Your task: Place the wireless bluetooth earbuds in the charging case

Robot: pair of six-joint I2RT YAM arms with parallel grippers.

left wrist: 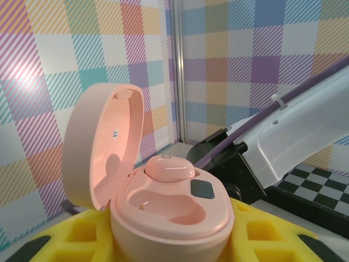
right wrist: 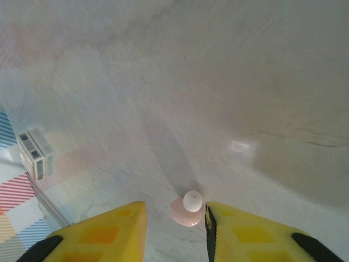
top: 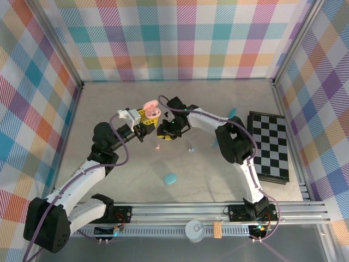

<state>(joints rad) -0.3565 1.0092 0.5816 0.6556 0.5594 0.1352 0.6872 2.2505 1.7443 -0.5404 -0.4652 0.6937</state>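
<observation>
Earbud (right wrist: 188, 210) just beyond right pincer (right wrist: 175, 206) tips (unclamped).

around the edges

a checkerboard (top: 268, 146) lies flat at the right of the pale table (top: 109, 120), close to the plaid wall (top: 180, 38). along the near side runs a metal rail (top: 180, 210); just past it sit a round tin (top: 194, 230) and, beside that, a cork (top: 218, 230).

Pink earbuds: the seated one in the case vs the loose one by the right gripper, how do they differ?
The seated earbud sits in the open pink case, which the left gripper holds. The loose earbud lies on the table just beyond the tips of the right gripper, seemingly ungripped. The seated earbud shows a smooth pink back; the loose earbud shows a white tip. Both are pink.
</observation>
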